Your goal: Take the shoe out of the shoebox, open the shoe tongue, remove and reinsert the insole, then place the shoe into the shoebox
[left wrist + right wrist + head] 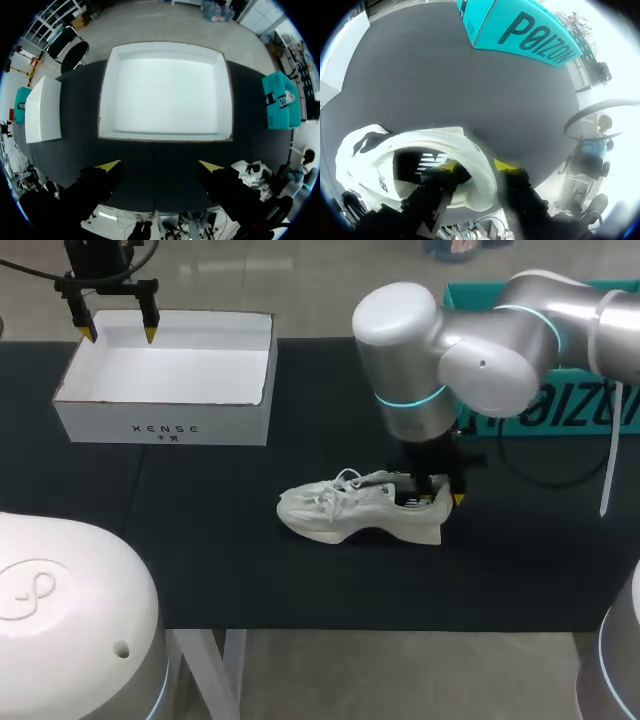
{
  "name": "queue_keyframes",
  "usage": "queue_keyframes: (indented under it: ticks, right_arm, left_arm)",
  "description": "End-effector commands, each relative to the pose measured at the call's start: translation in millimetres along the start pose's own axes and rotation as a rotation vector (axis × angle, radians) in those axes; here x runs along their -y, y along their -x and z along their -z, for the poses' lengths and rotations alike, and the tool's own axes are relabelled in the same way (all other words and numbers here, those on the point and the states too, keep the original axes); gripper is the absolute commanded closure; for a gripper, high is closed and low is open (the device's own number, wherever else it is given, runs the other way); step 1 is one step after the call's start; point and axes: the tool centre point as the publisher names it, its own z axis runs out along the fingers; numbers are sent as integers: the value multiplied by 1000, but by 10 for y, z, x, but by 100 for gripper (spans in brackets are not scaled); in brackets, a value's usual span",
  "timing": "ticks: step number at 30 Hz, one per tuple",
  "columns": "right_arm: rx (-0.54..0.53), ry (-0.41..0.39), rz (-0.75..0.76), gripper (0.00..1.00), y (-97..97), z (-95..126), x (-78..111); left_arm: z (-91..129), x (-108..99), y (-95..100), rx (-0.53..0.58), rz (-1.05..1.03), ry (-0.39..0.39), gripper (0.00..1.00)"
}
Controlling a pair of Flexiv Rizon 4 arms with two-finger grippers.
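Observation:
The white sneaker point(350, 508) lies on its sole on the black table, toe to the left. My right gripper point(445, 498) is at its heel. In the right wrist view, one of the right gripper's point(477, 165) fingers is inside the shoe point(365, 160) and the other outside. The heel wall stands between them, and the jaws look slightly open around it. The empty white shoebox point(165, 425) stands at the back left. My left gripper point(119, 335) hangs wide open over its far edge. In the left wrist view this gripper point(159, 165) is above the near wall of the box point(165, 136).
A teal box point(560, 400) stands at the back right behind my right arm, also seen ahead of the right gripper as the teal box point(520, 30). A black cable point(530, 465) lies near it. Another white box stands well to the left of the shoebox.

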Motion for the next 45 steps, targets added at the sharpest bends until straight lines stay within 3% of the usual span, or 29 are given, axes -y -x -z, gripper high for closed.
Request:
queue_keyframes:
  ticks: [1, 6, 9, 12, 15, 45]
  right_arm:
    - [-29, 12, 41, 0, 120, 205, 68]
    - [-142, 40, 234, 0, 274, 568, 216]
    - [-275, 97, 474, 0, 300, 769, 299]
    - [-407, 276, 904, 0, 393, 948, 451]
    - [-405, 467, 1467, 0, 738, 899, 631]
    - [-405, 467, 1467, 0, 738, 899, 631]
  left_arm:
    - [0, 0, 0, 0, 0, 0, 0]
    - [0, 0, 0, 0, 0, 0, 0]
    - [0, 0, 0, 0, 0, 0, 0]
    - [0, 0, 0, 0, 0, 0, 0]
    - [0, 0, 0, 0, 0, 0, 0]
    - [0, 0, 0, 0, 0, 0, 0]
